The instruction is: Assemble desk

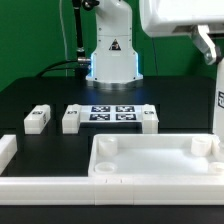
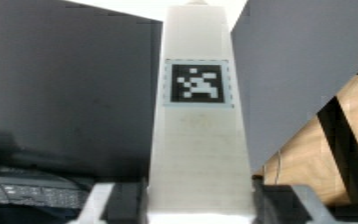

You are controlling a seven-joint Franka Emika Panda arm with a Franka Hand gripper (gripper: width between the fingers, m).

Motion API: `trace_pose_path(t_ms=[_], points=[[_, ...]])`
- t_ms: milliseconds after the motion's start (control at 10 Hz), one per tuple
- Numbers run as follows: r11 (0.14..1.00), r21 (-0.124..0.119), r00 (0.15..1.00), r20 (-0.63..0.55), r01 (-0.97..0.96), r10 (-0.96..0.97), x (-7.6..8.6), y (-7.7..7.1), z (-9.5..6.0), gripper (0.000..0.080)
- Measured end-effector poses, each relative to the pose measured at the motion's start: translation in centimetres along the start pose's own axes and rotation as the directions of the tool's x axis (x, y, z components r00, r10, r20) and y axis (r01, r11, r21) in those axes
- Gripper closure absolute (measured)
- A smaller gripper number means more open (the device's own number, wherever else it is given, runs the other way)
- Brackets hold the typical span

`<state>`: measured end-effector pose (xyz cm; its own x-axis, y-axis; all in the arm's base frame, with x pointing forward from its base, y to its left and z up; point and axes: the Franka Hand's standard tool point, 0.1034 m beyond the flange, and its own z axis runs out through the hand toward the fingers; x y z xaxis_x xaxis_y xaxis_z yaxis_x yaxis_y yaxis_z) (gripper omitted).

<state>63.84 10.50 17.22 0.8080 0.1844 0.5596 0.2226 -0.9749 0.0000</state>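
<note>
The pincer (image 2: 194,204) is seen clamped on one leg (image 2: 197,130) in the wrist view, whereas three loose legs (image 1: 37,119) (image 1: 71,120) (image 1: 149,120) and one tabletop (image 1: 150,180) are shown only by the exterior view.

White arm (image 1: 112,30), black triangle mark (image 1: 112,46), blue-lit base ring (image 1: 110,73), white tool (image 1: 212,55)

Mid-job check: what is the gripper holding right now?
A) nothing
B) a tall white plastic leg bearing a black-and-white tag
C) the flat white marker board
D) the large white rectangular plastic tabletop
B: in the wrist view the gripper is shut on the tall white plastic leg; the large white plastic tabletop and flat white marker board lie apart from it.
</note>
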Motion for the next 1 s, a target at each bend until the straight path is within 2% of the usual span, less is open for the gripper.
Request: trace_pose_path(t_ms=[200,500,700,1000], points=[[1.0,0.0,1.0,0.009,-0.001,0.001,-0.5,0.1,0.4,0.0515],[1.0,-0.005,1.0,0.018,0.002,-0.002,-0.9,1.0,1.1,0.0515],[1.0,-0.001,1.0,0.019,0.004,-0.004,-1.1,0.6,1.8,0.0515],[1.0,-0.001,1.0,0.016,0.006,-0.006,-1.1,0.5,1.8,0.0515]])
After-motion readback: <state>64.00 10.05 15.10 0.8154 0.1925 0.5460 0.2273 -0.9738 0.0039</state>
